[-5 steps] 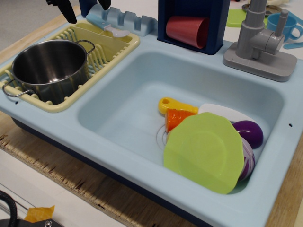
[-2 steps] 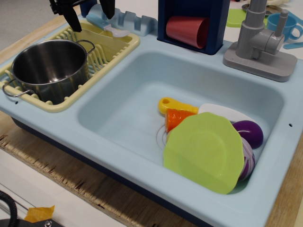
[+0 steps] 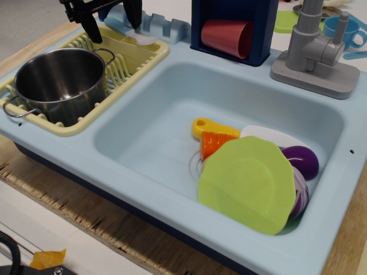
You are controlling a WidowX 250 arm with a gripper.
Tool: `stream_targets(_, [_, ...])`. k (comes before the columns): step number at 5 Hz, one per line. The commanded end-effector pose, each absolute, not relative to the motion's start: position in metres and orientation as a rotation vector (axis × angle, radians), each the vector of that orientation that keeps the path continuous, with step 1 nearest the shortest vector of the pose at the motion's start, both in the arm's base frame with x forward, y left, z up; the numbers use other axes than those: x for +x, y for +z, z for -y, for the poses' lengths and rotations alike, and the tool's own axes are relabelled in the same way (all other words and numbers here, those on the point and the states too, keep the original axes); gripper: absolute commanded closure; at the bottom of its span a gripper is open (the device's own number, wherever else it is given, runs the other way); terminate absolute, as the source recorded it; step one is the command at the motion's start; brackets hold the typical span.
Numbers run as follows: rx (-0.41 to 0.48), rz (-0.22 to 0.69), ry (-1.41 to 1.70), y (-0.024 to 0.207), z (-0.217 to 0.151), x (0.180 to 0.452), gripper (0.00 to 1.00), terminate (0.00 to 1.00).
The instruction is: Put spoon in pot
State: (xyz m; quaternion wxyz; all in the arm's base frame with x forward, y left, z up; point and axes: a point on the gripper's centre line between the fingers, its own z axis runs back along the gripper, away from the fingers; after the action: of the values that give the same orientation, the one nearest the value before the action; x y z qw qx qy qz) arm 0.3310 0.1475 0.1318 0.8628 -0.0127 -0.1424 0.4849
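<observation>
Gripper is hanging at the upper left of the frame, its two black fingers spread wide apart and holding nothing. Spoon is lying just right of the gripper, across the far rim of the yellow drying rack, whitish bowl pointing right. Pot is sitting upright in the rack at left of frame, nothing showing inside it. Sink basin is filling the centre, holding a green plate, a yellow-handled white utensil, an orange piece and a purple piece at lower right. Red cup is lying on its side at top centre; grey faucet is standing at upper right.
</observation>
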Motion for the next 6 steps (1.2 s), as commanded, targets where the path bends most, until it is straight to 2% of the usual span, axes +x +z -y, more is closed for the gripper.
stream_targets(1, [-0.021,0.305,1.01,0.141,-0.148,0.341,0.0,0.0])
stream_targets(2, [-0.003,0.281,1.012,0.139,-0.149,0.342,1.0,0.0])
stream_targets(4, [0.006,0.208,1.019,0.13,-0.146,0.348,1.0,0.0])
stream_targets(6, [0.061,0.271,1.08,0.166,-0.151,0.332,1.0,0.0])
